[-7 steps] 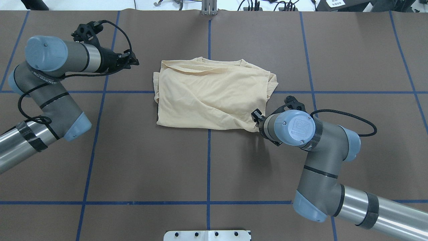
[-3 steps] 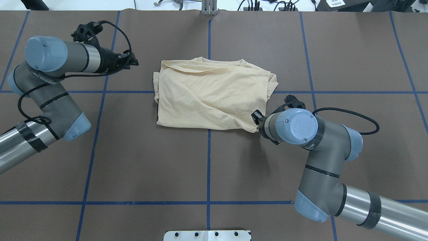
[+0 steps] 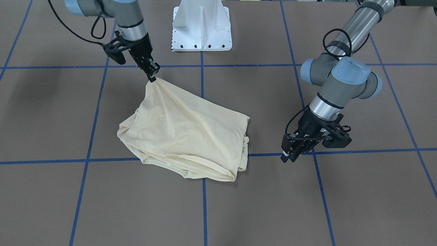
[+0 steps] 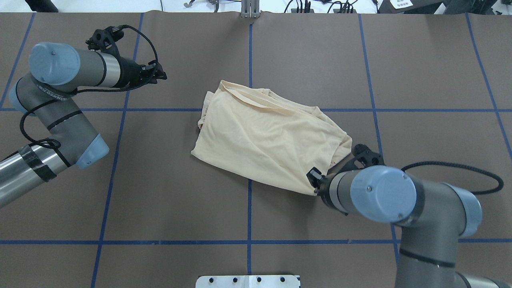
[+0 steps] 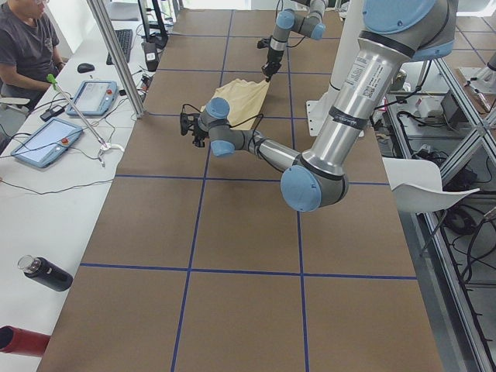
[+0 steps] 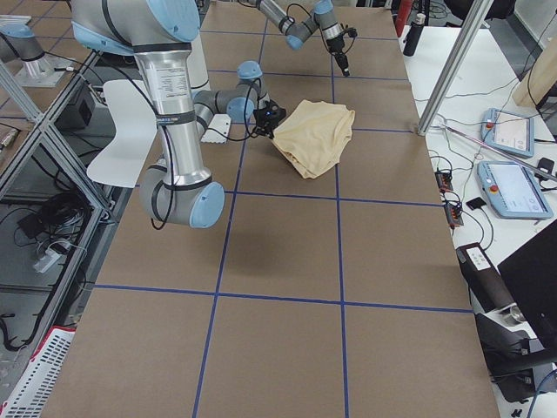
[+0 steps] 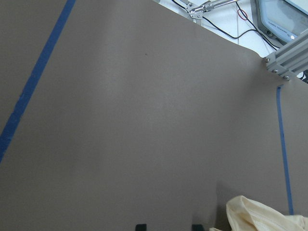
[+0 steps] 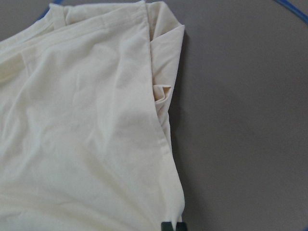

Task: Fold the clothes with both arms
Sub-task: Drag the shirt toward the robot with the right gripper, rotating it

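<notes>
The pale cream-yellow shirt (image 4: 264,140) lies folded and skewed on the brown table, print hidden. My right gripper (image 4: 315,185) is shut on the shirt's near right corner. In the front-facing view the right gripper (image 3: 152,76) pinches that corner a little above the table, and the cloth (image 3: 184,133) slopes down from it. The right wrist view shows the fabric (image 8: 86,134) running into the closed fingertips (image 8: 166,225). My left gripper (image 4: 162,74) is open and empty, clear of the shirt's left edge. It hovers about a hand's width above the table (image 3: 286,158). The left wrist view shows a shirt edge (image 7: 260,216).
The white pedestal base (image 3: 201,27) stands at the robot's side of the table. Blue tape lines (image 4: 249,224) grid the brown surface. An operator (image 5: 27,46) sits beyond the far table edge, with tablets (image 5: 46,139) and a dark bottle (image 5: 45,273).
My right gripper has pulled the held corner toward the robot. The shirt slid and turned with it. The left arm has not moved.
</notes>
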You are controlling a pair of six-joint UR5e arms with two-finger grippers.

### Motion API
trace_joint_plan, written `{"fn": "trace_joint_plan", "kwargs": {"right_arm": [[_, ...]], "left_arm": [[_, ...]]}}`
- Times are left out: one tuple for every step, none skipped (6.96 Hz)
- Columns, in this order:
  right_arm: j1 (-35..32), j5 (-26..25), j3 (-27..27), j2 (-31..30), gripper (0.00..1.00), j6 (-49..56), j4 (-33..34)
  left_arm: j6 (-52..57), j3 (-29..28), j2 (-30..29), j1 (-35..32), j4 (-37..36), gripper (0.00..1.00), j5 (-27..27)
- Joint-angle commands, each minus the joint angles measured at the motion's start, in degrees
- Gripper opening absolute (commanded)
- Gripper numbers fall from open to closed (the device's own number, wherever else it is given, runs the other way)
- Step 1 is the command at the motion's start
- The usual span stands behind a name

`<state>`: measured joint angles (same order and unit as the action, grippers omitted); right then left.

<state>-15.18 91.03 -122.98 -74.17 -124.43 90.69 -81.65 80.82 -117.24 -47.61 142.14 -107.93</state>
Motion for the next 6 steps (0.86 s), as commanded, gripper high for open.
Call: {"fn": "trace_joint_plan", "kwargs": {"right_arm": [[12.1, -2.0, -5.5, -0.1, 0.34, -4.9, 10.7], [15.9, -3.4, -5.6, -0.4, 0.99, -6.8, 12.7], [19.3, -5.8, -5.7, -0.4, 1.00, -8.4, 13.4], [19.7, -5.9, -7.3, -0.4, 1.00, -9.0, 13.7], [16.9, -5.9, -10.4, -0.2, 1.00, -9.0, 15.7], [11.5, -5.3, -10.5, 0.3, 1.00, -8.0, 15.9]], "left_arm": [[-2.4, 4.2, 0.1, -0.1, -0.7, 0.43, -8.2], [-6.3, 5.6, 0.1, 0.1, -0.7, 0.43, -9.8], [-11.3, 8.0, 0.1, 0.2, -1.0, 0.45, -12.3], [-17.8, 11.0, 0.1, 2.2, -2.4, 0.47, -12.8], [-21.8, 15.1, 2.9, 8.2, -4.3, 0.52, -9.0], [-21.9, 20.1, 4.8, 13.4, -12.6, 0.53, -3.2]]}}
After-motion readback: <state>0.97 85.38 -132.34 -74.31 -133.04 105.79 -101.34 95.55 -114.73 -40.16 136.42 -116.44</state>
